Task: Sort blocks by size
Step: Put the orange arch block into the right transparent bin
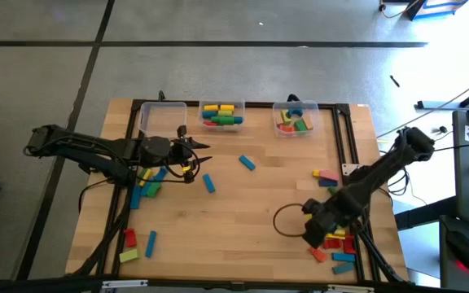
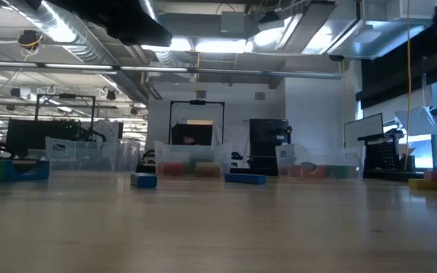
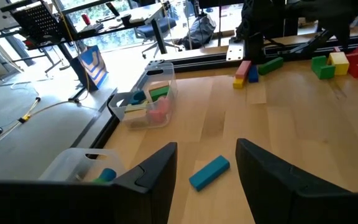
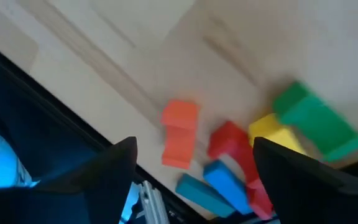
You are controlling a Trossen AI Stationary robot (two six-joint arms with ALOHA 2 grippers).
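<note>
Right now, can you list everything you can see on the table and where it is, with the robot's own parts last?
Bins: three, clear plastic, along the far edge; left one looks empty, middle and right hold blocks.
Loose blocks: two, blue, mid-table.
Block pile: several, blue, yellow, green, by the left arm.
Block group: three, red, blue, yellow-green, near left corner.
Block pile: several, red, orange, blue, yellow, green, near right corner.
Blocks: a few, pink, yellow, blue, right side.
Cable loop: one, black, front right.
Left gripper: open, over a blue block.
Right gripper: open, above the right pile.
</note>
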